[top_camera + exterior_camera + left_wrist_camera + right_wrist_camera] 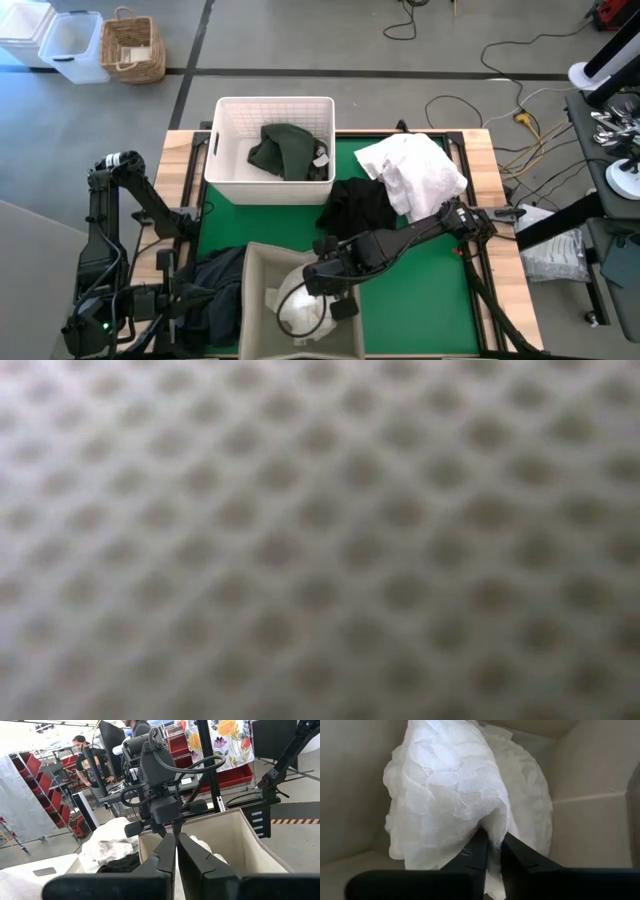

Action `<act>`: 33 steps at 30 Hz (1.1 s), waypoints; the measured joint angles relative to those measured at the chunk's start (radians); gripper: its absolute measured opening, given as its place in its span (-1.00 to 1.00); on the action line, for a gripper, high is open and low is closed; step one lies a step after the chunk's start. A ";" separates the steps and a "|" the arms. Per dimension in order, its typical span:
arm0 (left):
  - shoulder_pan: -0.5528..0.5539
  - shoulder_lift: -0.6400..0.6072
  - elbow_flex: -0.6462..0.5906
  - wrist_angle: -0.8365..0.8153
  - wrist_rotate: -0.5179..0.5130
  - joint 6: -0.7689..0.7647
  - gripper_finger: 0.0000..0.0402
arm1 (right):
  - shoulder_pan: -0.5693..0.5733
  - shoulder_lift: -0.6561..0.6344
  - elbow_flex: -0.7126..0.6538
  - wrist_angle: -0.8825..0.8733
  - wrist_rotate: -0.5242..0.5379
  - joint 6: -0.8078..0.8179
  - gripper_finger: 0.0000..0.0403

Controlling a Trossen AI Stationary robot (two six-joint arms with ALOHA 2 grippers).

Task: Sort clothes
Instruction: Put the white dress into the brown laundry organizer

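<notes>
White basket point(225, 150): dark green garment point(285, 150). Beige bin point(255, 300): white lace garment point(305, 310), pinched by right gripper point(492, 851) fingers. Left gripper point(176, 851) fingers closed, empty.

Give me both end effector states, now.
Left end effector: closed, holding nothing, parked at the table's near left.
Right end effector: pinching the white lace garment inside the beige bin.

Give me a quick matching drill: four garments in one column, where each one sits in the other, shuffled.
1. dark green garment
2. white lace garment
3. black garment
4. white shirt

A. inside the beige fabric bin, pinched by the right gripper
B. bare mat, middle of the table
C. inside the white plastic basket
D. table's far right corner

Pairs: 1-C, 2-A, 3-B, 4-D
</notes>
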 joint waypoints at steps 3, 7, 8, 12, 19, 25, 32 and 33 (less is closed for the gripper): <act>0.000 0.000 0.000 0.000 0.000 0.000 -1.00 | 0.003 0.000 0.000 0.000 0.001 0.006 -0.65; 0.000 0.000 0.000 0.000 0.000 0.000 -1.00 | 0.006 0.000 0.000 0.000 0.001 0.016 -0.35; 0.000 0.000 0.000 0.000 0.000 0.000 -1.00 | 0.006 0.000 0.000 0.000 0.001 0.017 -0.28; 0.000 0.000 0.000 0.000 0.000 0.000 -1.00 | 0.008 -0.002 0.005 0.001 0.001 0.020 -0.03; 0.000 0.000 0.000 -0.001 0.000 0.000 -1.00 | 0.008 -0.043 0.007 0.002 0.010 0.044 0.18; 0.000 0.000 0.000 -0.002 0.000 0.000 -1.00 | 0.008 -0.084 0.007 -0.001 0.011 0.071 0.18; 0.001 0.000 0.000 -0.014 -0.001 0.000 -1.00 | 0.013 -0.116 0.007 0.054 0.039 0.064 0.00; 0.001 0.000 0.000 -0.014 -0.001 0.000 -1.00 | 0.017 -0.116 0.007 0.072 0.039 0.041 -0.05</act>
